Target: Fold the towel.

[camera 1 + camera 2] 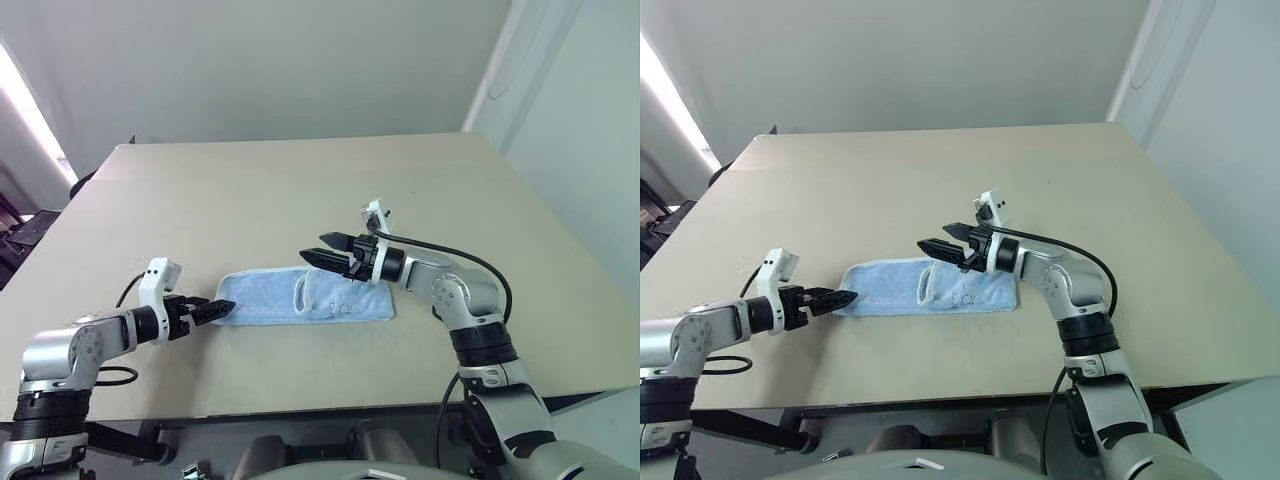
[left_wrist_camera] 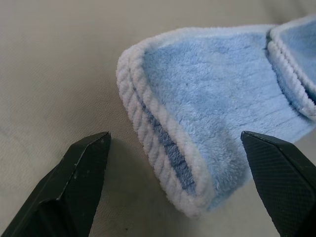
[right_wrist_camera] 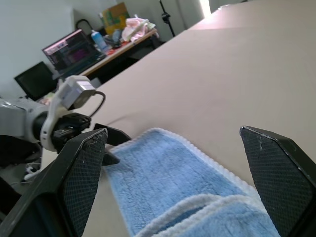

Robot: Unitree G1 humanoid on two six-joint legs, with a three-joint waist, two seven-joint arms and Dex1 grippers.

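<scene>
Towel (image 1: 300, 297) partly folded on tabletop (image 1: 300, 190); both pincers released, left (image 1: 212, 312) at its end, right (image 1: 325, 250) above. Next: left grips end, folds over.

Light-blue ribbed towel (image 1: 300, 298) with white border, folded into a long flat strip on the table.

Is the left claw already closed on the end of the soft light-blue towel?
No, the left claw is open, its two black fingers standing apart on either side of the soft light-blue towel end.
</scene>
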